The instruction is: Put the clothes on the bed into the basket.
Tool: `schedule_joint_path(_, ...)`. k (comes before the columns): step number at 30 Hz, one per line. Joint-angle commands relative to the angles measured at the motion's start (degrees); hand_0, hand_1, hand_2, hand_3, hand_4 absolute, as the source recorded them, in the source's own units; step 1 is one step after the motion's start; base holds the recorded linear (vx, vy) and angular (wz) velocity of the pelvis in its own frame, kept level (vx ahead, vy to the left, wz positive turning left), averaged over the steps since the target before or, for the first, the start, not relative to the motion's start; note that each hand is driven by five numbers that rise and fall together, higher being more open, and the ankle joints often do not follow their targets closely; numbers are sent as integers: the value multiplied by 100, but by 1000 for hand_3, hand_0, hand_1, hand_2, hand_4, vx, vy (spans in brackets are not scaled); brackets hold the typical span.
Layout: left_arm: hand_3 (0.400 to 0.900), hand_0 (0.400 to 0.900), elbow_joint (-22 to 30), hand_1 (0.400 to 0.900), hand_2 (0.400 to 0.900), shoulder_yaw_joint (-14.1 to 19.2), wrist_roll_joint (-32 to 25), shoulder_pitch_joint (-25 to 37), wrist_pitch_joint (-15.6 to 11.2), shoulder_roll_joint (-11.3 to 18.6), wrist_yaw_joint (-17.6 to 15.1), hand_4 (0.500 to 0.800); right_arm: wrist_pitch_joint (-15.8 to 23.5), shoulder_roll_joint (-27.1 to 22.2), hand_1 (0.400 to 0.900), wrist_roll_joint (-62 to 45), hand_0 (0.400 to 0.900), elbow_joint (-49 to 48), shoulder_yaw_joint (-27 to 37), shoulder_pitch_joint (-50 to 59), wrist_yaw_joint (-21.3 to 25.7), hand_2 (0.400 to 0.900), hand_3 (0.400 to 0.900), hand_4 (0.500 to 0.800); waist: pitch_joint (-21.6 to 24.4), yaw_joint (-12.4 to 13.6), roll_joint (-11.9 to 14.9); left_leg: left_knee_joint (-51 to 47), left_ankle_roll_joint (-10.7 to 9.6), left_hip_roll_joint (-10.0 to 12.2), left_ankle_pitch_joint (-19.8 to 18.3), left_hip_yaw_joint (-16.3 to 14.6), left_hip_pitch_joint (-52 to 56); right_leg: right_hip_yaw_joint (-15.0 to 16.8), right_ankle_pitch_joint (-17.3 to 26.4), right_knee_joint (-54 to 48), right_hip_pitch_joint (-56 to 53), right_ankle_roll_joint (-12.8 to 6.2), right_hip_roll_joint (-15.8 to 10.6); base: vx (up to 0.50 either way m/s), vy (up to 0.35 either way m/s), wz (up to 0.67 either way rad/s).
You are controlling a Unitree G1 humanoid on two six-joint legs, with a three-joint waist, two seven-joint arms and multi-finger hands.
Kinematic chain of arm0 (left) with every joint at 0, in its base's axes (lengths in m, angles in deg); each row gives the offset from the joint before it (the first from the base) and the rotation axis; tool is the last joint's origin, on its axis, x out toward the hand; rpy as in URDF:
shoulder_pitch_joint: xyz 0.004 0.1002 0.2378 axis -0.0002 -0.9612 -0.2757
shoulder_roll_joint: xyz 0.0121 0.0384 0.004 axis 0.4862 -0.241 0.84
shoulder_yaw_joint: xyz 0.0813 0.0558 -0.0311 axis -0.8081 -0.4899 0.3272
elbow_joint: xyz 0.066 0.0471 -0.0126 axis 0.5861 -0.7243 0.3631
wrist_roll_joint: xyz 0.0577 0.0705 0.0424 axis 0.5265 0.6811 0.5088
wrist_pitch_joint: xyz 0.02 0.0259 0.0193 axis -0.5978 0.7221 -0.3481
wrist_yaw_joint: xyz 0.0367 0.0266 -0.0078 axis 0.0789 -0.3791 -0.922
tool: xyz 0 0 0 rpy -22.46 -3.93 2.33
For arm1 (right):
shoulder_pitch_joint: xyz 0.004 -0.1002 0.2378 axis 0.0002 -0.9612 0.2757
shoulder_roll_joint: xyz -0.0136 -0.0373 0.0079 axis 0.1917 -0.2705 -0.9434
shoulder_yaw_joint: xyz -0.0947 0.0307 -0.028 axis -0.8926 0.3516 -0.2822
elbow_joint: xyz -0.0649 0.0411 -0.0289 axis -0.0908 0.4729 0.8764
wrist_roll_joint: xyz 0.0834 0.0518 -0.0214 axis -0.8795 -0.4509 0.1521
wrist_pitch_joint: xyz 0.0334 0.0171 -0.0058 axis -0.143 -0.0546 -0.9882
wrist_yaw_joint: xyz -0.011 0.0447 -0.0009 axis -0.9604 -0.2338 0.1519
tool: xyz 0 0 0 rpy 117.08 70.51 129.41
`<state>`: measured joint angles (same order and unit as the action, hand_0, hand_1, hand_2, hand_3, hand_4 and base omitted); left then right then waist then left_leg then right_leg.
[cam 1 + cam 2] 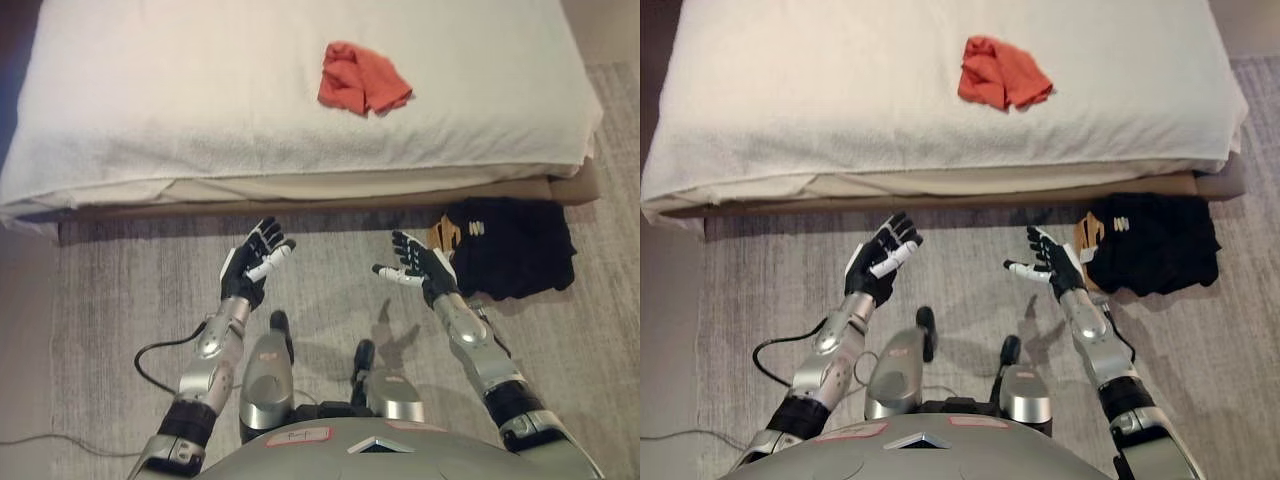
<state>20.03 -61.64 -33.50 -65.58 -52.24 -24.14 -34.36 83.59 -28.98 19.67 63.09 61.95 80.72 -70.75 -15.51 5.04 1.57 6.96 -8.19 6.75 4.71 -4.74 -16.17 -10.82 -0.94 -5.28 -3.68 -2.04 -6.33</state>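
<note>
Left hand: fingers straight and spread, palm turned inward, holding nothing. It hangs over the grey carpet just short of the bed's near edge.

Right hand: same pose, fingers splayed and relaxed, palm facing the left hand, empty. The left hand is held higher than the right, with a gap of carpet between them.

Orange garment: crumpled in a small heap on the white bed, toward the near side and a bit right of centre. It is well apart from both hands, beyond them and across the bed's near edge; neither set of fingers touches it or the bedding. The right hand is slightly closer in line to it than the left.

Basket: on the carpet just beside the right hand, on its outer side, close against the bed's foot edge. Mostly covered by dark clothing heaped in and over it; only a sliver of tan rim shows.
</note>
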Motion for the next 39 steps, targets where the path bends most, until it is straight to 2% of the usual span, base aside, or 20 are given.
schedule_joint_path(1, 900, 900, 452, 900, 900, 212, -104, 20, -516, 227, 51, 800, 498, 42, 900, -163, 900, -419, 24, 379, -11, 900, 900, 800, 470, 183, 57, -853, 196, 67, 924, -300, -238, -584, -643, 28, -932, -231, 521, 373, 263, -42)
schedule_joint_path(6, 900, 900, 532, 900, 900, 184, -105, 155, -476, 546, 11, 800, 454, 349, 900, -251, 900, -376, -29, 314, -93, 900, 900, 800, 601, 284, 522, 333, 584, -334, 166, -247, -533, -568, -428, 1193, -834, -448, -76, 437, 304, -12)
schedule_joint_path(9, 900, 900, 607, 900, 900, 192, -64, 114, -437, 665, 7, 800, 422, 425, 900, -219, 900, -429, -61, 334, -128, 900, 900, 800, 706, 300, 632, 245, 930, -692, -250, -229, -186, -598, 691, 2538, -325, -670, -516, 372, 395, -4)
schedule_joint_path(10, 900, 900, 607, 900, 900, 192, -63, 114, -437, 666, 6, 800, 422, 427, 900, -218, 900, -428, -61, 336, -128, 900, 900, 800, 707, 307, 641, 240, 937, -701, -254, -241, -184, -586, 687, 2551, -315, -679, -529, 274, 333, -2)
schedule_joint_path(11, 900, 900, 597, 900, 900, 207, -65, 137, -423, 703, -4, 800, 401, 477, 900, -223, 900, -413, -74, 361, -140, 900, 900, 800, 695, 287, 605, 128, 1056, -797, -380, -229, 32, -583, 1025, 3186, -63, -730, -629, 355, 501, 7)
schedule_joint_path(12, 900, 900, 657, 900, 900, 235, -41, 114, -400, 767, -28, 800, 382, 558, 900, -208, 900, -430, -120, 394, -141, 900, 900, 800, 626, 187, 440, -77, 1281, -940, -565, -199, 504, -767, 1374, 4360, 360, -889, -848, 353, 499, 9)
schedule_joint_path(13, 900, 900, 659, 900, 900, 238, -41, 113, -399, 767, -29, 800, 382, 558, 900, -208, 900, -429, -122, 395, -141, 900, 900, 800, 617, 185, 449, -88, 1288, -955, -564, -203, 518, -760, 1366, 4375, 359, -897, -863, 478, 577, 13)
schedule_joint_path(15, 900, 900, 663, 900, 900, 226, 48, 111, -350, 797, -37, 800, 326, 623, 900, -135, 900, -492, -134, 377, -168, 900, 900, 800, 526, 57, 273, -555, 1434, -1031, -696, -216, 1234, -1173, 1363, 4952, 819, -1034, -1267, 444, 383, 5)
schedule_joint_path(18, 900, 900, 662, 900, 900, 199, 17, 49, -338, 777, 33, 800, 297, 593, 900, -116, 900, -515, -97, 266, -211, 900, 900, 800, 502, 13, 192, -869, 1415, -1036, -693, -215, 1644, -1540, 1254, 4484, 875, -1054, -1418, 327, 139, -11)
schedule_joint_path(19, 900, 900, 695, 900, 900, 187, -44, -5, -335, 773, 77, 800, 288, 561, 900, -115, 900, -474, -52, 195, -191, 900, 900, 800, 490, 56, 136, -1025, 1308, -957, -683, -264, 1783, -1988, 1063, 3498, 897, -1036, -1577, 287, -4, -20)
schedule_joint_path(21, 900, 900, 683, 900, 900, 229, -61, -71, -332, 761, 115, 800, 273, 556, 900, -91, 900, -425, -16, 162, -180, 900, 900, 800, 472, 118, 109, -1157, 1134, -812, -658, -275, 1865, -2321, 1141, 2232, 875, -1095, -1528, 289, -87, -21)
schedule_joint_path(24, 900, 900, 676, 900, 900, 346, -39, -128, -351, 782, 117, 800, 267, 594, 900, -93, 900, -406, 6, 219, -93, 900, 900, 800, 469, 161, 191, -1196, 832, -631, -700, -275, 1898, -2058, 1742, 140, 1024, -1238, -1155, 264, -157, 12)
schedule_joint_path(26, 900, 900, 676, 900, 900, 387, 18, -30, -343, 804, 93, 800, 249, 609, 900, -44, 900, -517, 78, 234, -9, 900, 900, 800, 454, 73, 171, -1196, 724, -549, -746, -233, 1915, -1559, 1977, 28, 1451, -1296, -1204, 241, -75, 56)
schedule_joint_path(27, 900, 900, 675, 900, 900, 387, 18, -29, -343, 803, 92, 800, 245, 609, 900, -43, 900, -521, 79, 233, -8, 900, 900, 800, 458, 76, 170, -1196, 723, -546, -748, -235, 1911, -1556, 1978, 28, 1457, -1296, -1200, 279, -57, 97)
schedule_joint_path(28, 900, 900, 636, 900, 900, 326, 25, 132, -352, 742, 138, 800, 261, 562, 900, -59, 900, -628, 148, 198, 28, 900, 900, 800, 431, 19, 287, -1196, 694, -729, -788, -53, 1865, -1506, 1978, 28, 1416, -1281, -1336, 338, -110, 94)
schedule_joint_path(30, 900, 900, 609, 900, 900, 287, 12, 244, -374, 639, 180, 800, 308, 506, 900, -93, 900, -688, 258, 215, 46, 900, 900, 800, 493, 20, 199, -1196, 537, -509, -996, 46, 1991, -1832, 1910, 28, 1251, -1286, -1278, 511, -229, 109)
schedule_joint_path(33, 900, 900, 646, 900, 900, 342, -74, 156, -341, 614, 232, 800, 336, 452, 900, -224, 900, -694, 295, 173, -27, 900, 900, 800, 730, -103, 122, -983, 355, -79, -1221, 168, 2266, -1828, 1504, 28, 956, -1140, -987, 592, -304, 80)
schedule_joint_path(35, 900, 900, 774, 900, 900, 430, -60, -62, -322, 621, 347, 800, 383, 351, 900, -271, 900, -717, 132, 183, -161, 900, 900, 800, 743, -24, 32, 646, 170, 193, -1070, 229, 1875, -1810, 1151, 28, 679, -881, -602, 452, -318, -11)
schedule_joint_path(37, 900, 900, 836, 900, 900, 460, -107, -143, -323, 570, 322, 800, 385, 278, 900, -237, 900, -643, -53, 320, -155, 900, 900, 800, 545, 236, -38, 3062, 179, 223, -755, 414, 962, -1741, 792, 28, 426, -560, -311, 270, -281, -34)
schedule_joint_path(39, 900, 900, 870, 900, 900, 461, -307, -214, -281, 521, 330, 800, 368, 192, 900, -260, 900, -640, -141, 449, -157, 900, 900, 800, 304, 438, -47, 3991, 244, 143, -585, 415, 322, -1780, 514, 28, 249, -382, -196, 167, -173, -32)
